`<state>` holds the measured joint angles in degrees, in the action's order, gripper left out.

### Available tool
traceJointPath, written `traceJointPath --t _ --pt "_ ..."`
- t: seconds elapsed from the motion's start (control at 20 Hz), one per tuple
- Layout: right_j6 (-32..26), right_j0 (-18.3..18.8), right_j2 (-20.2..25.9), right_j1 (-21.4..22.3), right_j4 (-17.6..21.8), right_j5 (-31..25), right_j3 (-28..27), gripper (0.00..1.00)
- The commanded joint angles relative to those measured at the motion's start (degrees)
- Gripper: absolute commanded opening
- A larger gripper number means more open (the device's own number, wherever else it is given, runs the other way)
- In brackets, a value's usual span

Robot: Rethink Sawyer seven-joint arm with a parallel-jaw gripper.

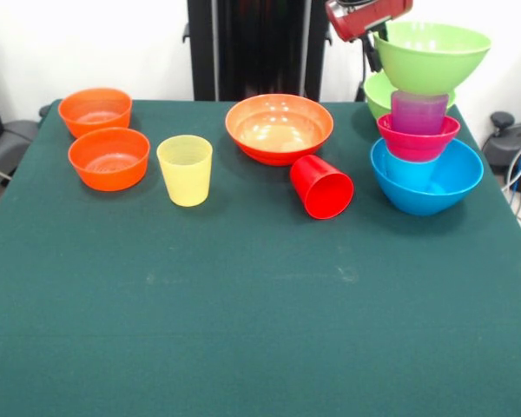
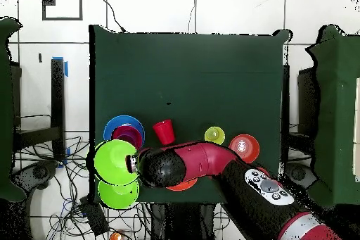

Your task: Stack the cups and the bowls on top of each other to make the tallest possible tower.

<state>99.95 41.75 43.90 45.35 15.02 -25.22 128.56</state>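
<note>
A tower stands at the right of the front view: a large blue bowl (image 1: 434,187) at the bottom, a light blue cup (image 1: 410,170) in it, then a small magenta bowl (image 1: 417,143) and a purple cup (image 1: 419,114) on top; a large lime green bowl (image 1: 434,54) is held in the air behind it. My gripper (image 1: 370,39) is at that bowl's left rim, its right rim in the overhead view (image 2: 132,162). A second lime green bowl (image 1: 379,92) sits behind the tower. The red cup (image 1: 321,187) lies on its side. The yellow cup (image 1: 185,170) stands upright.
A wide orange bowl (image 1: 279,128) sits at the middle back. Two small orange bowls (image 1: 94,110) (image 1: 109,158) sit at the back left. The arm (image 2: 200,163) reaches across the table's near edge in the overhead view. Cables lie on the floor beside the table.
</note>
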Motion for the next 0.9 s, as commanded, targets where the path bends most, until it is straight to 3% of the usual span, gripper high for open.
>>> traceJointPath --t 0.05,0.9 --pt "1.54 -0.79 0.23 0.48 2.82 1.55 -0.6 0.0" --pt "0.47 -0.25 0.21 0.41 3.11 0.8 -1.33 0.0"
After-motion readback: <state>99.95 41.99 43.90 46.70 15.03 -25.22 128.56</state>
